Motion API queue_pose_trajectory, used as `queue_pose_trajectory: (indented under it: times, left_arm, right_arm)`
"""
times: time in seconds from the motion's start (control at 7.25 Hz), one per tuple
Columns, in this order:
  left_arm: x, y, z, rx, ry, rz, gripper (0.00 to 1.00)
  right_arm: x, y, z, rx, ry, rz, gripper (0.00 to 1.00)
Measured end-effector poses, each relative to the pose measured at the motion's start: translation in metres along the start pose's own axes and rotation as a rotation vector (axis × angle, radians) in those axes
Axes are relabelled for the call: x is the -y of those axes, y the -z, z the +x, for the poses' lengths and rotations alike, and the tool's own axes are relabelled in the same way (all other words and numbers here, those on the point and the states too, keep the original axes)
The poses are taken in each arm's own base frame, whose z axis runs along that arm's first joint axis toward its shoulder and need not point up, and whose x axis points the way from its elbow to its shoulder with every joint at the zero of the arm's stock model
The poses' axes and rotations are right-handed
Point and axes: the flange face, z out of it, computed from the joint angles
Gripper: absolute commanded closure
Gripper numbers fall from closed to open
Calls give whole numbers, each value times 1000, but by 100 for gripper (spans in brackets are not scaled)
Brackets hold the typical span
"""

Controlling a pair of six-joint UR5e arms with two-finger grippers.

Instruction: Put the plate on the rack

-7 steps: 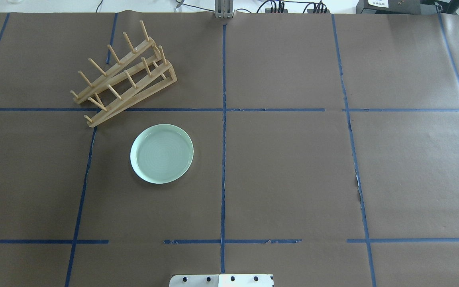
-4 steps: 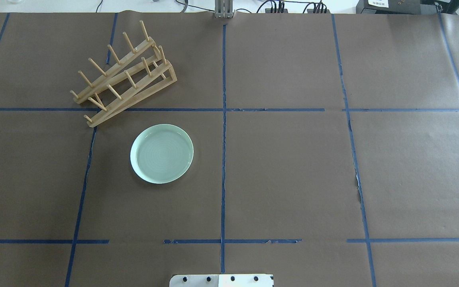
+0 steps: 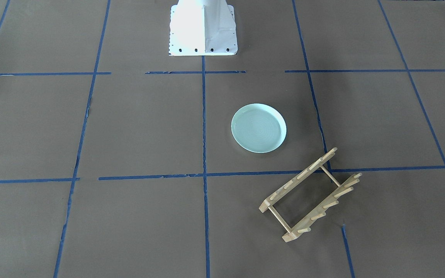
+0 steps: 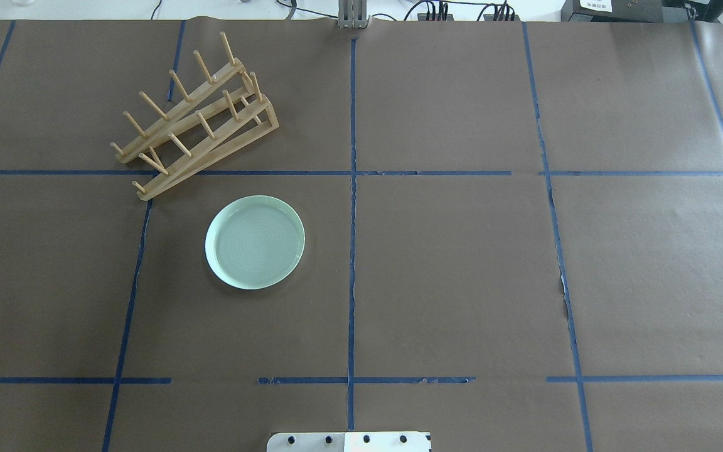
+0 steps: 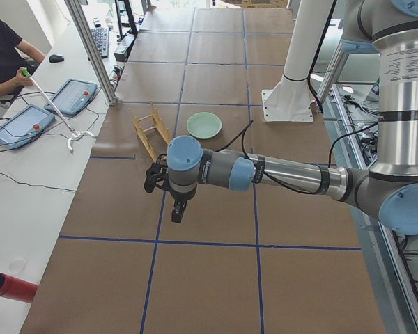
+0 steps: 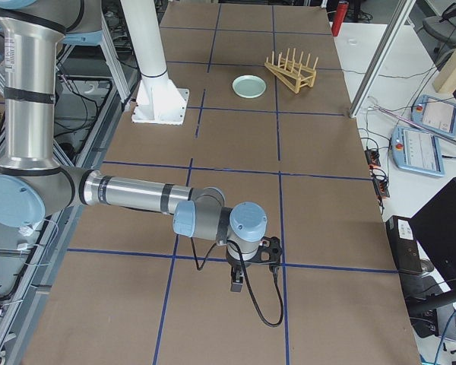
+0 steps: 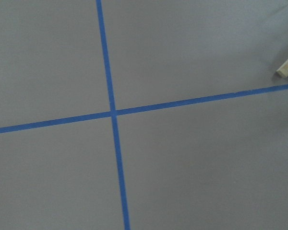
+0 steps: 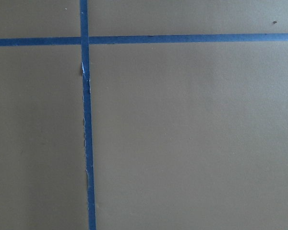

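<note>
Ahead of my base (image 4: 349, 441), the mint-green plate (image 4: 255, 242) lies flat on the taped table (image 4: 462, 263), near the slanted wooden rack (image 4: 211, 157).

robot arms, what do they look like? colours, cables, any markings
The left arm and the right arm are both silver metal tubes with grey joints and round light blue caps. The left gripper and the right gripper are black, and a loose black cable loops off each wrist. The mounting column is white. No markings are readable.
</note>
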Motion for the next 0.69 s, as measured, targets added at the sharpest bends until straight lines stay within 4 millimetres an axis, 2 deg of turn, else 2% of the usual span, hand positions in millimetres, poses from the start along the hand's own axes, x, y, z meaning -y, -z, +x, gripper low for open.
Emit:
queue_pose_trajectory:
  times: [0.28, 0.55, 0.69]
  left_arm:
    - [38, -22, 120, -27, 97, -16, 0]
    - [86, -62, 264, -76, 200, -56, 0]
    - [93, -87, 330, -73, 269, -74, 0]
  right_arm:
    - [0, 0, 0, 0, 0, 0, 0]
    - [0, 0, 0, 0, 0, 0, 0]
    - [0, 0, 0, 0, 0, 0, 0]
